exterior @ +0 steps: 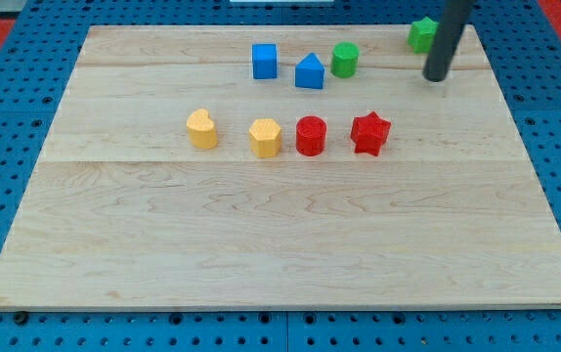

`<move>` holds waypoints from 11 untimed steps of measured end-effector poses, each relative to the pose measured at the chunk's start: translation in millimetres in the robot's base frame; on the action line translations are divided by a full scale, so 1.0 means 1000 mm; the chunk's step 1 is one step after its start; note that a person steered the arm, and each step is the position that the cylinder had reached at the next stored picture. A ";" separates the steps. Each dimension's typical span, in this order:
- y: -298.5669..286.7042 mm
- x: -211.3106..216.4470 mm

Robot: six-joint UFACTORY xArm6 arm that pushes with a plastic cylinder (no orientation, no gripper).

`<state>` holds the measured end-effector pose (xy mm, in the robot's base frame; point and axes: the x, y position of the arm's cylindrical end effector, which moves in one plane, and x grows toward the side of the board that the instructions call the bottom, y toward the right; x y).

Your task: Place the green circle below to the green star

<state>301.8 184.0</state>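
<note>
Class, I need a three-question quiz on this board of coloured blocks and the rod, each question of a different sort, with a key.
1. True or false: my tip touches the green circle block.
2. Which block lies nearest my tip? A) green star block B) yellow heart block C) blue cube block
3. Fill in: left of the red star block sits the red ____ block.

Key: 1 false, they are apart; 2 A; 3 circle.

My tip [436, 76] is the rounded lower end of a straight rod — smooth, plain, dark grey-black — with no markings visible.
</note>
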 end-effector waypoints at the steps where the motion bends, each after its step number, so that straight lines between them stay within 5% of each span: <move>1: -0.021 0.007; 5: -0.068 -0.054; 7: -0.150 -0.076; 9: -0.087 -0.017; 11: -0.026 -0.015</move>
